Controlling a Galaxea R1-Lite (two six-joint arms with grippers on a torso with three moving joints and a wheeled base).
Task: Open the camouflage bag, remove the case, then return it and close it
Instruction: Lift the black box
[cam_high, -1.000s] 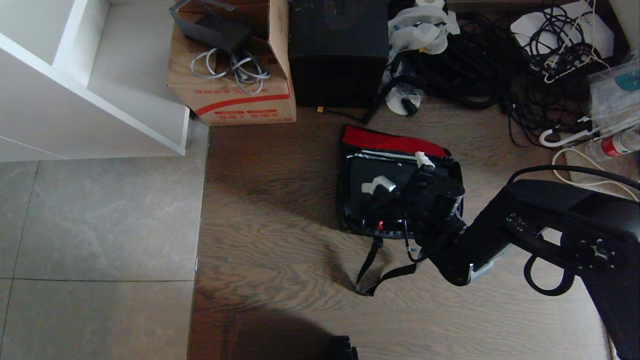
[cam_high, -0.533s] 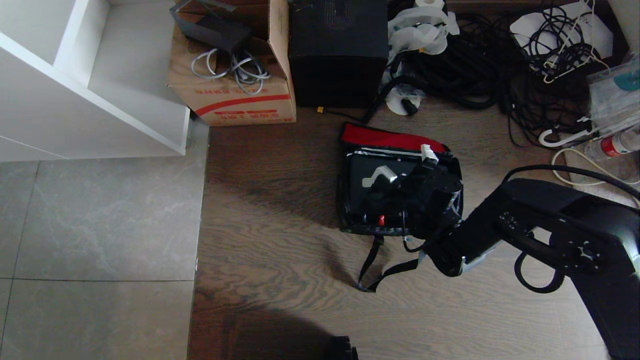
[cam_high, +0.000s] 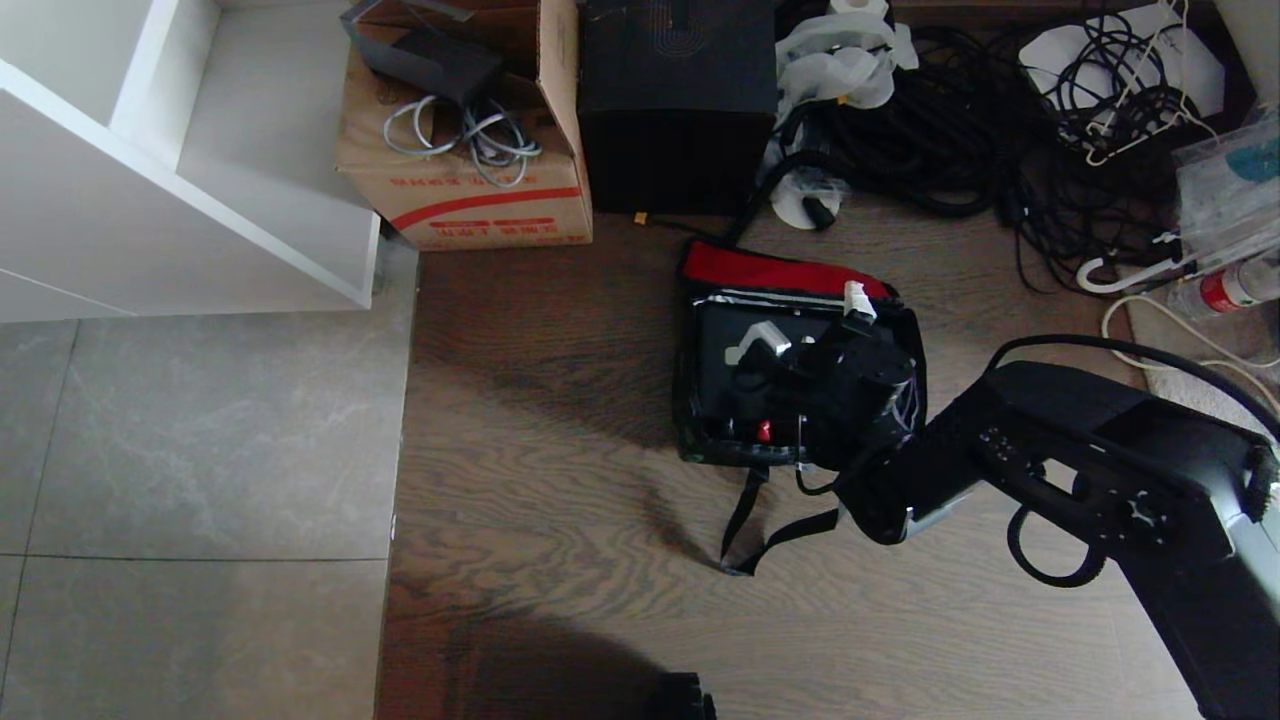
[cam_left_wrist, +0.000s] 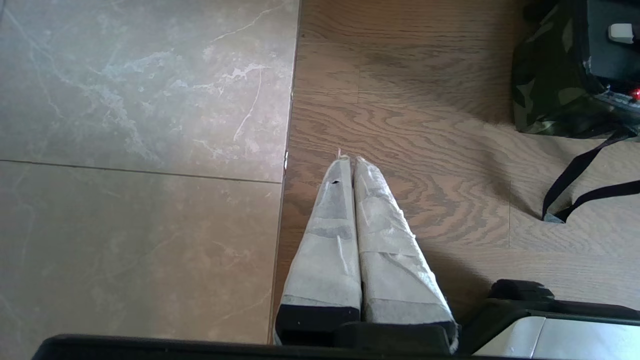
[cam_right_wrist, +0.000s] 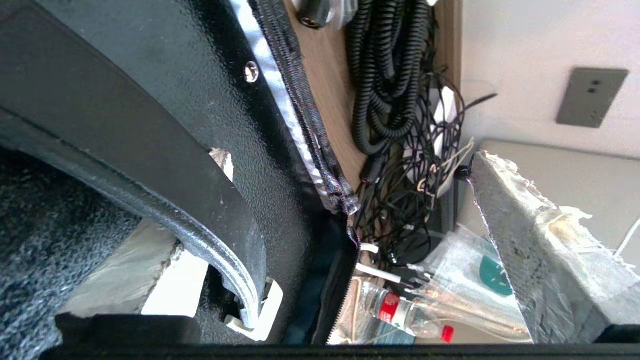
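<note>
While the camouflage bag (cam_high: 700, 440) lies open on the wooden floor (cam_high: 560, 470), its red-lined lid (cam_high: 775, 272) is folded back toward the clutter along the far edge of the scene. The case (cam_high: 722, 375), flat and black, sits inside the bag, with a small red spot (cam_high: 763, 431) showing at its near edge. A black strap (cam_high: 745, 520) trails from the bag's near side across the floor.

The right end effector (cam_high: 805, 325) is over the open bag, reaching in from the robot's right, and its arm (cam_high: 1050, 470) crosses the floor behind it. Its taped fingers (cam_high: 857, 300) are spread wide apart. In the right wrist view one finger (cam_right_wrist: 535, 260) stands beyond the bag's zipper edge (cam_right_wrist: 320, 165), and the other lies behind the case's curved black handle (cam_right_wrist: 165, 200), partly hidden. Nothing is gripped between them; whether either finger touches the case cannot be told.

The left end effector (cam_left_wrist: 348, 159) appears only in its own wrist view, above the floor near the seam with the grey tiles (cam_left_wrist: 140, 125) and well apart from the bag (cam_left_wrist: 545, 85). Its two wrapped fingers are pressed together and hold nothing.

Beyond the bag stand a brown cardboard box (cam_high: 470, 190), a black cube-shaped box (cam_high: 675, 110) and a tangle of cables (cam_high: 960, 130).
</note>
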